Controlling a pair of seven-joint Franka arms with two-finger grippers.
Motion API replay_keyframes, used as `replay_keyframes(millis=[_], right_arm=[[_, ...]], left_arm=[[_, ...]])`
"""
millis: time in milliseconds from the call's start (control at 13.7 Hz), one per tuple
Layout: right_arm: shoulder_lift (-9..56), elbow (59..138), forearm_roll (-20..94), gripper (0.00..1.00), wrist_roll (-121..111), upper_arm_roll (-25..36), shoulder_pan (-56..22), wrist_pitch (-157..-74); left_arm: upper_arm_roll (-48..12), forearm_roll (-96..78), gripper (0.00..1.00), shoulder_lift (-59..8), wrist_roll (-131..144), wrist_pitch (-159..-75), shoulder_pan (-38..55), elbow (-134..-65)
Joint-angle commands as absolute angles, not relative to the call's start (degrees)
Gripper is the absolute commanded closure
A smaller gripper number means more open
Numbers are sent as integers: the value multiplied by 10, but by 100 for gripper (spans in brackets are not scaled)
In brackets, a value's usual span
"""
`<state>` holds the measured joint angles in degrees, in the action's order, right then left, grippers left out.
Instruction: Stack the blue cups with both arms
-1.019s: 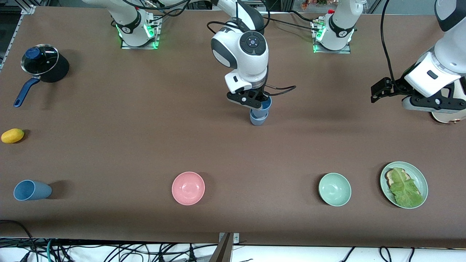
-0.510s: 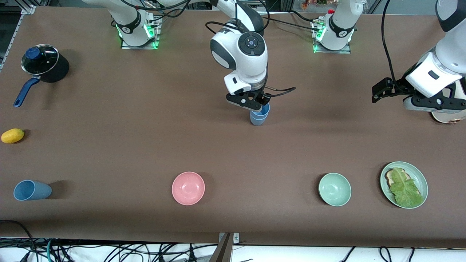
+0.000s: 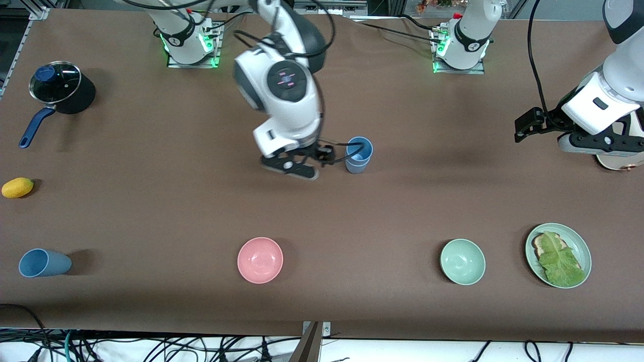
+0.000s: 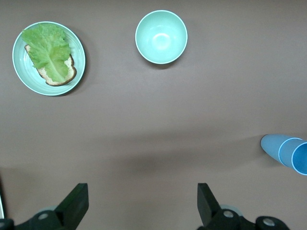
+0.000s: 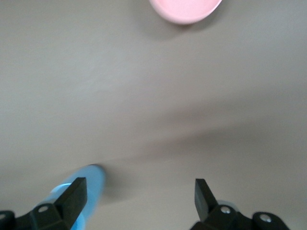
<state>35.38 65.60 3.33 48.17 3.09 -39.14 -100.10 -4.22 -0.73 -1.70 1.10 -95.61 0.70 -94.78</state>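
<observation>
Two blue cups stand nested upright as one stack in the middle of the table. The stack also shows in the left wrist view and, blurred, in the right wrist view. My right gripper hangs open over bare table beside the stack, toward the right arm's end, holding nothing; its open fingers frame empty table. My left gripper waits open over the left arm's end of the table, empty. A third blue cup lies on its side near the front edge at the right arm's end.
A pink bowl, a pale green bowl and a green plate with bread and lettuce sit along the front. A lidded black pot and a yellow fruit lie at the right arm's end.
My right gripper opened and let go of the upper cup, which now sits nested in the lower one. The gripper then swung away toward the right arm's end. The left arm hardly moved.
</observation>
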Motion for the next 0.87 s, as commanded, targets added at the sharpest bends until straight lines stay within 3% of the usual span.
replay_keyframes(millis=[0, 218, 582, 801], right_arm=[[308, 664, 39, 1, 343, 24, -330, -927], [252, 697, 40, 0, 225, 25, -261, -870], [110, 853, 33, 0, 86, 39, -165, -886], [60, 893, 25, 0, 64, 5, -98, -891]], left_arm=[[-42, 2, 0, -4, 7, -954, 6, -958], [-41, 2, 0, -4, 9, -954, 5, -959], [-41, 2, 0, -4, 9, -954, 1, -958], [-43, 2, 0, -4, 9, -954, 1, -959]])
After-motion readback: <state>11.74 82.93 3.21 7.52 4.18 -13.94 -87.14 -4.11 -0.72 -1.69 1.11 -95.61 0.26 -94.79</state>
